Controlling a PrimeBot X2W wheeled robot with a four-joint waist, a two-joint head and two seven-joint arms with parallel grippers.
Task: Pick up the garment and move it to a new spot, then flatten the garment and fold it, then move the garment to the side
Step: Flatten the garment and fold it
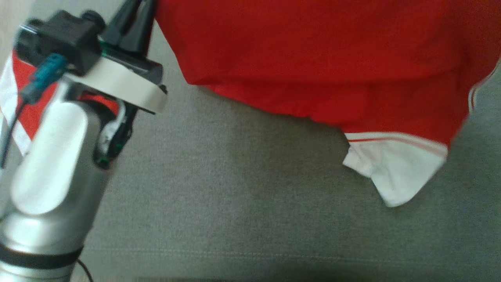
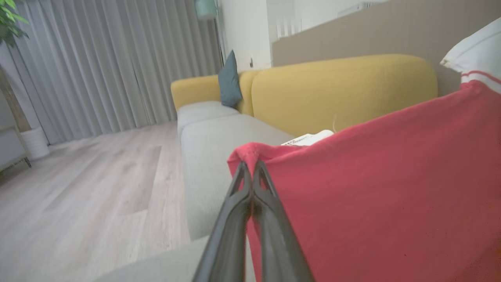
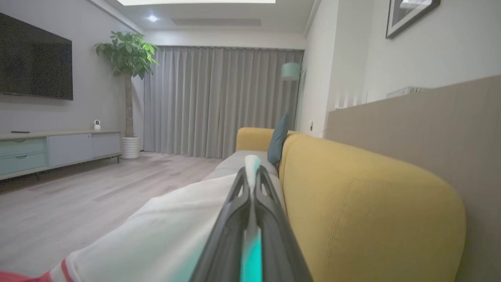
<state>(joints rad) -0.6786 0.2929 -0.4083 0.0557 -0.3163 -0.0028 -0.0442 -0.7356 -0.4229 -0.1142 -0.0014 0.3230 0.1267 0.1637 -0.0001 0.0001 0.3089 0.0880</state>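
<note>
The garment [image 1: 332,58] is a red shirt with white trim, and it hangs in the air over the grey sofa seat [image 1: 235,203]. A white cuff [image 1: 395,168] dangles lowest. My left gripper [image 1: 133,19] sits at the top left of the head view, on the cloth's edge. In the left wrist view, the left gripper [image 2: 252,166] is shut on a bunched red corner of the garment [image 2: 372,184]. In the right wrist view, my right gripper [image 3: 252,176] is shut on a white part of the garment [image 3: 168,231], which drapes away to the lower left.
A yellow backrest [image 3: 352,203] runs along the sofa, with a teal cushion [image 2: 229,82] at its far end. Wooden floor [image 2: 78,203] lies beside the sofa. A cabinet [image 3: 54,150], a potted plant [image 3: 127,62] and grey curtains [image 3: 219,102] stand across the room.
</note>
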